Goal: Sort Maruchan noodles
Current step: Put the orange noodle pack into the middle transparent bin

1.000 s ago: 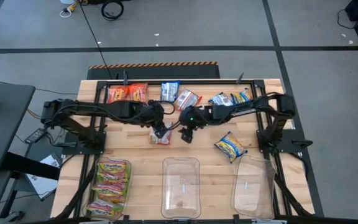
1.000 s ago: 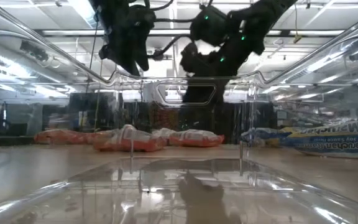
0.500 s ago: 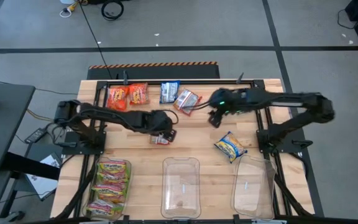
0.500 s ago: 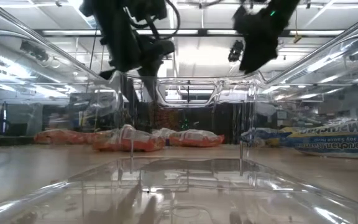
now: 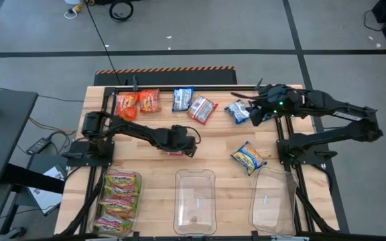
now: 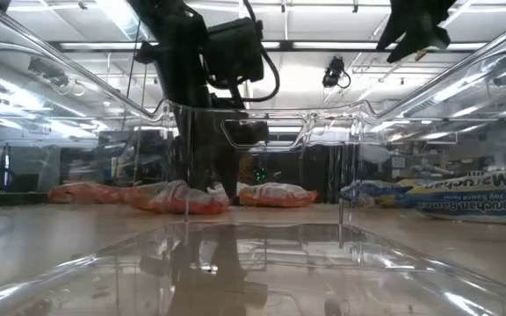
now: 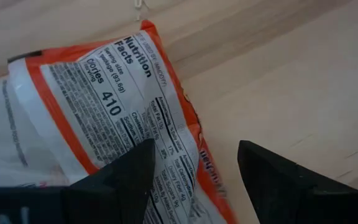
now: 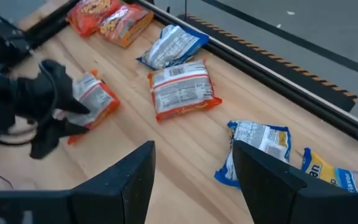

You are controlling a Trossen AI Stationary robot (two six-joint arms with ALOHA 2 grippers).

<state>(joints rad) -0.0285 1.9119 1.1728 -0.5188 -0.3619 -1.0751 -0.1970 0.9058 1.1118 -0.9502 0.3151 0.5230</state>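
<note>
**Left gripper down over an orange packet at table centre**

High view: left gripper (image 5: 187, 142) low over an orange packet (image 5: 173, 148) just behind the middle bin (image 5: 194, 201), the packet poking out on the gripper's left-arm side. Right gripper (image 5: 260, 112) well apart from that bin, hovering near the table's far edge beside a blue packet (image 5: 237, 110). More packets behind the middle bin along the far edge: two orange (image 5: 138, 102), one blue (image 5: 183, 98), one orange face-down (image 5: 202, 109). A blue-and-yellow packet (image 5: 248, 157) just behind the right bin (image 5: 272, 201). Left bin (image 5: 117, 201) already filled with green-yellow packets.

Low view: seen through the middle bin's clear wall, left gripper reaching right down to the orange packet (image 6: 178, 198) on the wood; contact not certain. Right gripper (image 6: 415, 26) high above the table, holding nothing.

Left wrist view: fingers spread wide, orange packet (image 7: 92, 118) lying between and ahead of them, nutrition panel up, its long side running slantwise across the finger gap. Not yet pinched. Likely calls for a slight turn or a lower reach before closing.

Right wrist view: fingers wide, empty, looking toward the left gripper (image 8: 51, 124) on its packet (image 8: 95, 96). Clearly the left arm's pick; only the wrist view gives the packet's angle.
</note>
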